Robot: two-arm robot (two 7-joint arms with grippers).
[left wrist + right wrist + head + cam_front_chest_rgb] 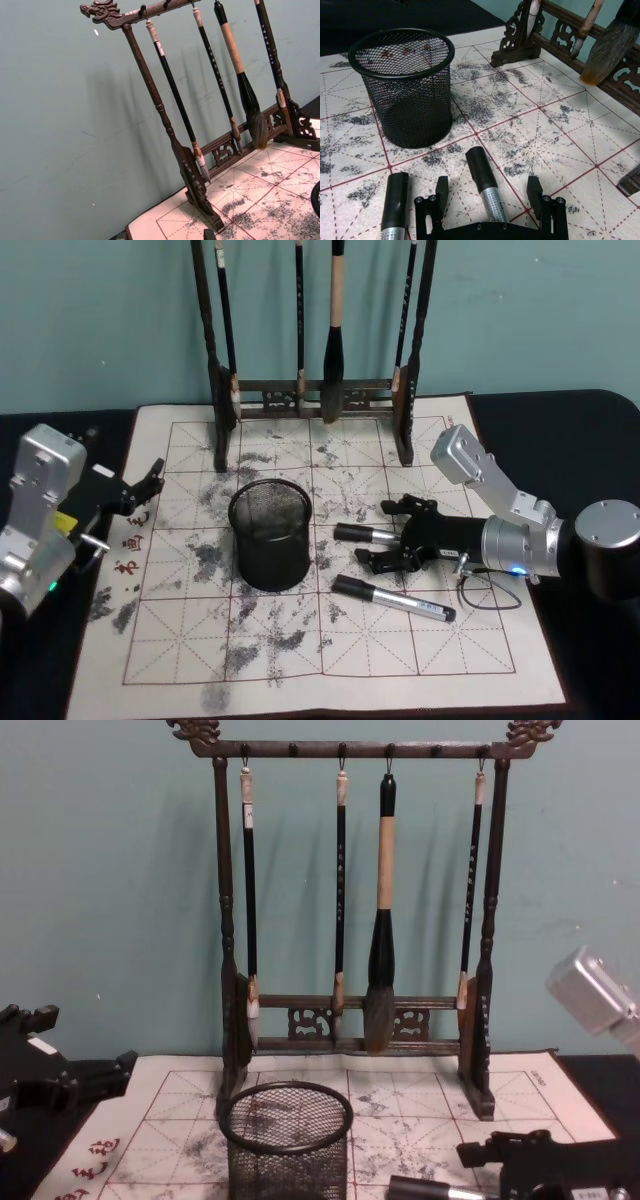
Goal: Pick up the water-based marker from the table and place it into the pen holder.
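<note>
The pen holder [270,536], a black wire-mesh cup, stands upright in the middle of the ink-stained practice mat [200,660]; it also shows as pen holder [406,90] and pen holder [287,1138]. Right of it lie two markers with black caps and silver barrels. My right gripper [386,533] is low over the mat and open, its fingers [534,189] either side of the farther marker [487,186] without touching it. The nearer marker [392,598] lies free beside it, seen as marker [395,204]. My left gripper [148,482] hangs open at the mat's left edge.
A tall dark wooden brush rack [310,395] with several hanging brushes stands at the back of the mat, behind the cup; its base [520,45] is close beyond the cup. A thin cable [490,595] trails by my right wrist. Black tablecloth [560,430] surrounds the mat.
</note>
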